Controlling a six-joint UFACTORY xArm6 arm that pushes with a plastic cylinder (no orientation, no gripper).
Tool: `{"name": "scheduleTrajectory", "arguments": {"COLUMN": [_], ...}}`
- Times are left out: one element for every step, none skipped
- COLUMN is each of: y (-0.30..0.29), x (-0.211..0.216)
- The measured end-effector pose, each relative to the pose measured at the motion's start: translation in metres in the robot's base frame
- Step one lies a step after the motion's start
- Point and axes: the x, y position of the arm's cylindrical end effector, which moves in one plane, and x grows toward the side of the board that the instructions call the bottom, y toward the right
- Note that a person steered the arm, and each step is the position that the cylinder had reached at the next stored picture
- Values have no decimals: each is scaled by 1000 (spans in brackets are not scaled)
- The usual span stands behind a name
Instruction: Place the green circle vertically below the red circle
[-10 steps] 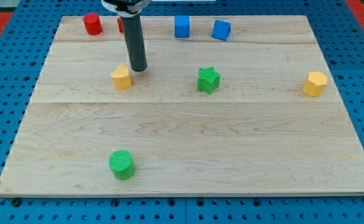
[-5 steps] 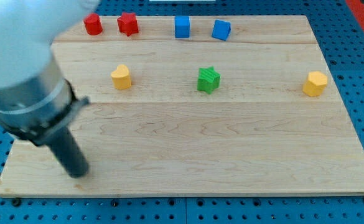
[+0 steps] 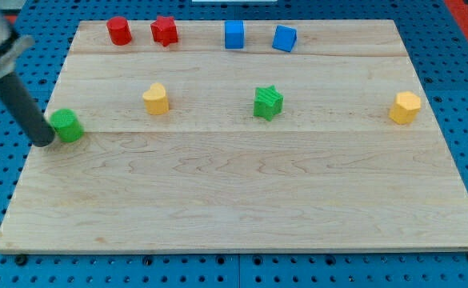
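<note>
The green circle [image 3: 66, 126] lies near the board's left edge, below and to the left of the red circle [image 3: 119, 30], which stands at the view's top left. My tip [image 3: 43, 141] rests against the green circle's left side. The dark rod slants up toward the view's top left corner.
A red star [image 3: 164, 30] stands right of the red circle. Two blue cubes [image 3: 234, 34] [image 3: 284, 38] stand along the top edge. A yellow block [image 3: 156, 98], a green star [image 3: 268, 102] and a yellow hexagon [image 3: 405, 107] lie across the middle row. The wooden board [image 3: 242, 200] sits on a blue pegboard.
The green circle has gone from the board's lower left up to its left edge. My tip swept from beside the yellow block, down to the lower left, then up against the green circle.
</note>
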Motion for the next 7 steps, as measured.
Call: {"name": "scheduleTrajectory", "arguments": {"y": [2, 2, 11, 21, 31, 31, 38], "x": [4, 3, -27, -55, -60, -58, -43]}}
